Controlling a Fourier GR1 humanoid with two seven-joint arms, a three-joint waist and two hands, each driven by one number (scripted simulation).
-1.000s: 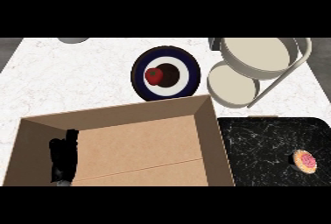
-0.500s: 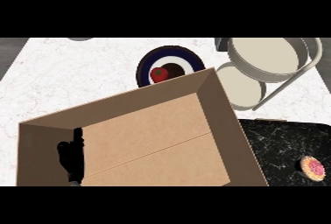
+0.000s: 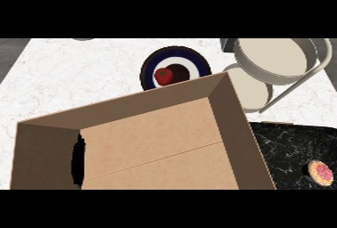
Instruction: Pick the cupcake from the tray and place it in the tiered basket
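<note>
Across the middle of the head view, from 6 to 12 o'clock: large open brown cardboard box point(image 3: 158, 138), tilted, inner floor and walls showing. Covers much of the white marbled counter point(image 3: 72, 75).

At 9 o'clock inside the box, against its shadowed left wall: narrow black sliver of the left hand point(image 3: 77, 160). Mostly hidden; cannot tell whether open or closed, and holds nothing visible. No sign of the right hand.

At 12 o'clock, just past the box's far rim: round dark-blue plate point(image 3: 194, 62) with a white ring, carrying a small red fruit point(image 3: 163, 75).

At 1 to 2 o'clock: grey wire-framed tiered basket point(image 3: 273, 60) with two cream round tiers, upper overlapping lower.

At 4 o'clock, beside the box's right wall: black marbled tray point(image 3: 286, 147). Near its right edge sits the pink-frosted cupcake point(image 3: 321, 172), well apart from the basket.
</note>
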